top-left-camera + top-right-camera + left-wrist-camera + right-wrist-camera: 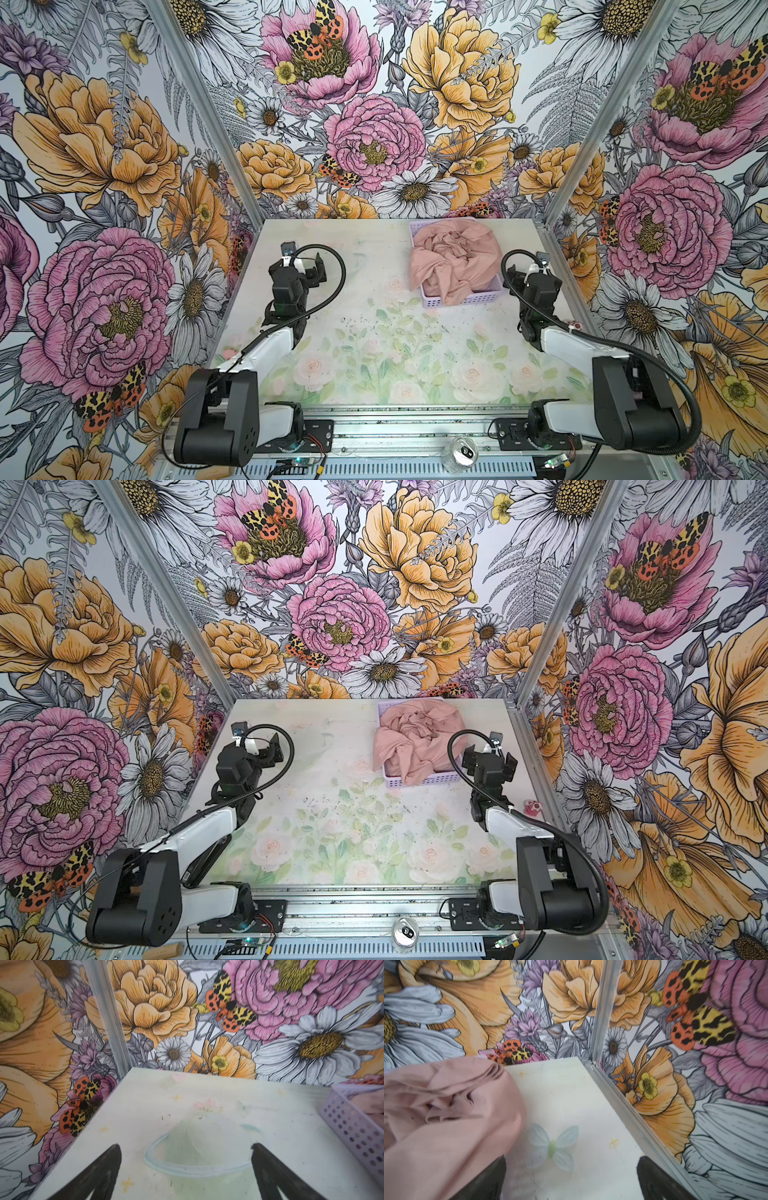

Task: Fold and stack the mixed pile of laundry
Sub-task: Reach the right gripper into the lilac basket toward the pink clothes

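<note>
Here, item one: the mixed laundry pile (455,257), crumpled dusty pink, heaped in the lavender basket (478,297), spilling over its near rim. No print or lettering legible. Left gripper (186,1148): jaws wide, empty, left of the basket. Right gripper (571,1160): jaws wide, empty, beside the basket's right. Only a top view shows a small red object (532,807).

Tabletop and what is carried on it

A pale tabletop (374,345) printed with faded roses is seen in both top views; a lavender perforated basket (465,298) is set on it right of centre near the far edge, and a small red-pink object (533,807) lies at the right edge.
</note>
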`<state>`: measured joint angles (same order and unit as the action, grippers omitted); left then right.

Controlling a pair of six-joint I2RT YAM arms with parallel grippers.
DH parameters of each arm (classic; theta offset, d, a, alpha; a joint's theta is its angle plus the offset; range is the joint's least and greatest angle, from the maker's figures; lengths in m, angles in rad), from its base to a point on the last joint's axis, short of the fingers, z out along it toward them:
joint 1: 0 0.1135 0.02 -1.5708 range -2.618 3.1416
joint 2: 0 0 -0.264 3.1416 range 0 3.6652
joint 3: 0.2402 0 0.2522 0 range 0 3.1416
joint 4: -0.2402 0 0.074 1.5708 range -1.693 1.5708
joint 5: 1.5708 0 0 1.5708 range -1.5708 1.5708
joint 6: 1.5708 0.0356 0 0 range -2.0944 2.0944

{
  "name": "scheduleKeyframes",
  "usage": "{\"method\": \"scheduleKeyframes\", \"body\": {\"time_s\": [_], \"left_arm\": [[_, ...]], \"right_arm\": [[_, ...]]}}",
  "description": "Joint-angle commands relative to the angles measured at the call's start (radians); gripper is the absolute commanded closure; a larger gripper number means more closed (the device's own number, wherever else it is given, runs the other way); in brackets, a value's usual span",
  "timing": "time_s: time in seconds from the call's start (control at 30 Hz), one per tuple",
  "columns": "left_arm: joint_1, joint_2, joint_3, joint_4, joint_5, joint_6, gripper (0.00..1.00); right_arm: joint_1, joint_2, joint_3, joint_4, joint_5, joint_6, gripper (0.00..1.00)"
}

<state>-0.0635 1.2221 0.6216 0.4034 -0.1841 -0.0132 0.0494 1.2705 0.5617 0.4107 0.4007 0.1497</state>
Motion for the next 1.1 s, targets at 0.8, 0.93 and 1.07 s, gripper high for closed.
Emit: {"method": "scheduleKeyframes", "body": {"time_s": [0.8, 0.93, 1.07], "left_arm": [[-0.085, -0.081, 0.038, -0.527, 0.304, -0.355, 0.01], [-0.088, -0.081, 0.031, -0.521, 0.308, -0.363, 0.01], [-0.089, -0.089, 0.020, -0.521, 0.305, -0.369, 0.01]], "right_arm": [[0.570, 0.550, 0.768, -0.916, -0.418, 0.289, 0.52], [0.569, 0.614, 0.803, -0.941, -0.407, 0.283, 0.61], [0.557, 0.643, 0.809, -0.969, -0.365, 0.291, 0.81]]}}
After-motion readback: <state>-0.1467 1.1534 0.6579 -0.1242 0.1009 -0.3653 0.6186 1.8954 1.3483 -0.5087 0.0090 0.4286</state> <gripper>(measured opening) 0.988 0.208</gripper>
